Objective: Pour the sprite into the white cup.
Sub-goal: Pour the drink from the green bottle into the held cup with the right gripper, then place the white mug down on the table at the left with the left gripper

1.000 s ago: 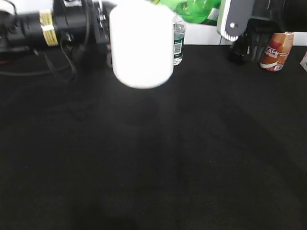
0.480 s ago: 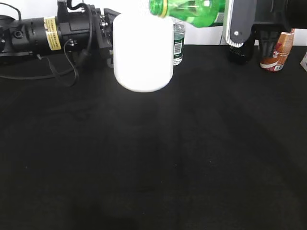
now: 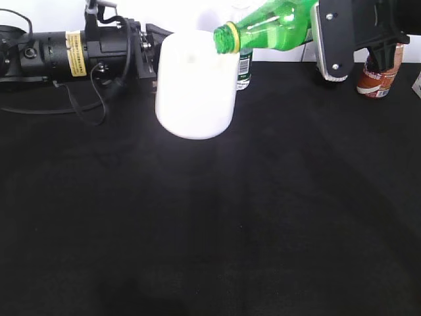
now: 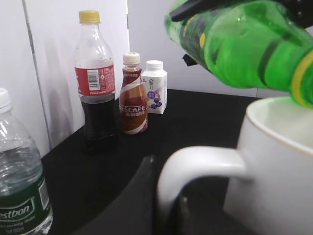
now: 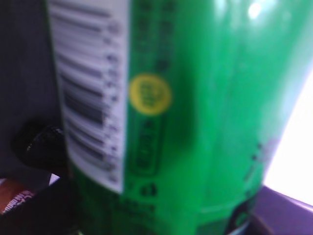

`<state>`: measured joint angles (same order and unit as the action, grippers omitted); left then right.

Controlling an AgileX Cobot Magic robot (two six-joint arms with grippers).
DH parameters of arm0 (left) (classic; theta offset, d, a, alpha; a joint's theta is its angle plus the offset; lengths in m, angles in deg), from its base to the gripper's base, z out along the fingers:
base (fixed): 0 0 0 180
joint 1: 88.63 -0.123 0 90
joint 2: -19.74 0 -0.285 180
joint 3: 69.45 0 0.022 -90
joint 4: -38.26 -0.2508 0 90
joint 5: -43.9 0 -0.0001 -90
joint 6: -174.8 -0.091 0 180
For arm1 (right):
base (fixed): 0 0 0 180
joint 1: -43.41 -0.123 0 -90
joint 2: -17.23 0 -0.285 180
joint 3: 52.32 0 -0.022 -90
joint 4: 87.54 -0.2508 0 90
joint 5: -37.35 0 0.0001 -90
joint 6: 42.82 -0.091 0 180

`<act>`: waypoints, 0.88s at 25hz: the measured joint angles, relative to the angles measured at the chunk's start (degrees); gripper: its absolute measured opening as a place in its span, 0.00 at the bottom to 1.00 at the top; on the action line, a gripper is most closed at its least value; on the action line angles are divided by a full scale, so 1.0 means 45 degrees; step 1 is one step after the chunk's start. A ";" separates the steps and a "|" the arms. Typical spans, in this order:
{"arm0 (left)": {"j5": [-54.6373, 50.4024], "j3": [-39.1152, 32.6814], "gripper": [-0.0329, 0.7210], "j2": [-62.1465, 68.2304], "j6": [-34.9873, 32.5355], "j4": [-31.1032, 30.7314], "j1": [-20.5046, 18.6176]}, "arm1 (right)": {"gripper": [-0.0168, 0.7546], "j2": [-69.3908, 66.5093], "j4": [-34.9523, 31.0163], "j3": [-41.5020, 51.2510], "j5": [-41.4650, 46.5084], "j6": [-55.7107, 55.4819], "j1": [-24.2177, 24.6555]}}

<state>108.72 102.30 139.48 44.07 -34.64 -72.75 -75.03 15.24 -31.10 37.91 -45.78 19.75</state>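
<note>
Gripping sprite tilted over white cup, right gripper; left gripper clamps cup handle

exterior: we're looking down at a slant across the table
left wrist: we're sitting close behind the white cup
right wrist: we're pressing against the sprite
shared: we're seeing cup and sprite in exterior and left wrist

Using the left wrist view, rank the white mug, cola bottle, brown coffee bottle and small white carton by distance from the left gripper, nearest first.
1. Glossy white ceramic mug, its handle right at the left gripper.
2. Dark cola bottle with red label, left of centre.
3. Brown coffee bottle, beside it.
4. Small white carton, farthest back.
</note>
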 joint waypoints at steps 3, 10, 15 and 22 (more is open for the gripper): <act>-0.0051 0.0000 0.09 0.0000 -0.0011 -0.0038 0.0000 | 0.54 0.0000 0.0000 -0.0015 0.0184 0.0267 0.0000; -0.0055 0.0000 0.09 0.0000 0.0001 -0.0130 0.0000 | 0.54 0.0000 0.0011 -0.0066 0.0241 0.0497 -0.0024; -0.0066 0.0000 0.09 0.0000 0.0001 -0.0182 0.0015 | 0.53 0.0000 0.0011 -0.0080 0.0251 0.0657 -0.0024; -0.0080 0.0000 0.09 0.0010 -0.0051 -0.0194 0.0015 | 0.53 0.0010 0.0026 -0.0155 0.0275 0.1329 -0.0024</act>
<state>108.36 102.30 139.52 43.84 -35.51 -72.68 -74.99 15.35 -31.79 39.15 -39.80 19.65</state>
